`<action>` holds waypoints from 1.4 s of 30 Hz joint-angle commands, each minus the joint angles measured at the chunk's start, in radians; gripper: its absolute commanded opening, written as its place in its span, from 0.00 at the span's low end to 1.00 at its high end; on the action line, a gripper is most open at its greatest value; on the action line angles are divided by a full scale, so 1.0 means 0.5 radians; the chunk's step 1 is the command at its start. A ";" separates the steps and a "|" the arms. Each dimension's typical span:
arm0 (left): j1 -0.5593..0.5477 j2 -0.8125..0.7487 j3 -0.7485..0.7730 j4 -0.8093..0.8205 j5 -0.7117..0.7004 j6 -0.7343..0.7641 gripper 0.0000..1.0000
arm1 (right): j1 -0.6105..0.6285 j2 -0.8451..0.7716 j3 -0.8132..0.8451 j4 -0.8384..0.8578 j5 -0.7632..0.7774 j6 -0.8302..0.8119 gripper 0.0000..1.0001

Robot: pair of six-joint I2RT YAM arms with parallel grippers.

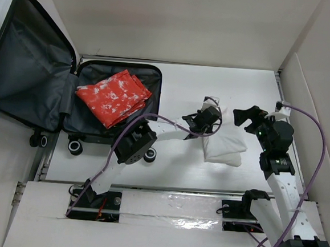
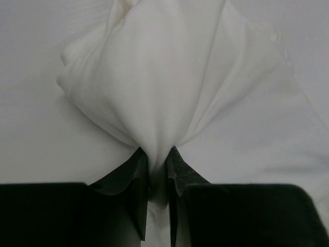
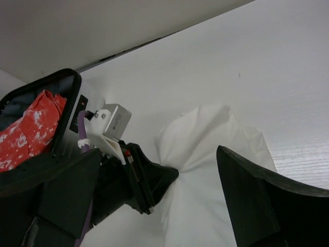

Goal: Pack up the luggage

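Observation:
The luggage [image 1: 26, 67] lies open at the far left, lid back and dark grey lining showing; its rim [image 3: 72, 77] also shows in the right wrist view. A red patterned cloth [image 1: 113, 96] [image 3: 31, 126] lies folded in its lower half. A white cloth [image 1: 226, 142] [image 2: 164, 77] [image 3: 205, 136] lies bunched on the table right of centre. My left gripper [image 1: 210, 127] [image 2: 157, 154] is shut on a pinched fold at the cloth's left edge. Just right of the cloth, my right gripper [image 1: 246, 119] [image 3: 159, 152] stands wide open, nothing between its fingers.
White walls close in the table at the back and the right [image 1: 305, 83]. The luggage's black wheels [image 1: 74, 147] stand at its near edge, close to the left arm's elbow [image 1: 135, 144]. A purple cable [image 1: 318, 135] loops beside the right arm.

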 commanded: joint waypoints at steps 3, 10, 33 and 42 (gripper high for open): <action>0.203 -0.545 0.040 -0.198 -0.103 0.328 0.00 | -0.009 -0.029 -0.006 0.142 -0.119 -0.022 0.99; 0.748 -1.106 -0.276 -0.376 -0.072 0.365 0.00 | -0.009 -0.059 -0.006 0.124 -0.150 -0.025 0.99; 2.326 -2.091 -1.249 -0.484 0.373 0.086 0.62 | 0.009 -0.078 -0.019 0.179 -0.343 -0.022 0.80; 2.262 -3.400 -1.487 -0.610 -0.555 -0.165 0.00 | 0.070 -0.050 0.009 0.176 -0.429 -0.078 0.06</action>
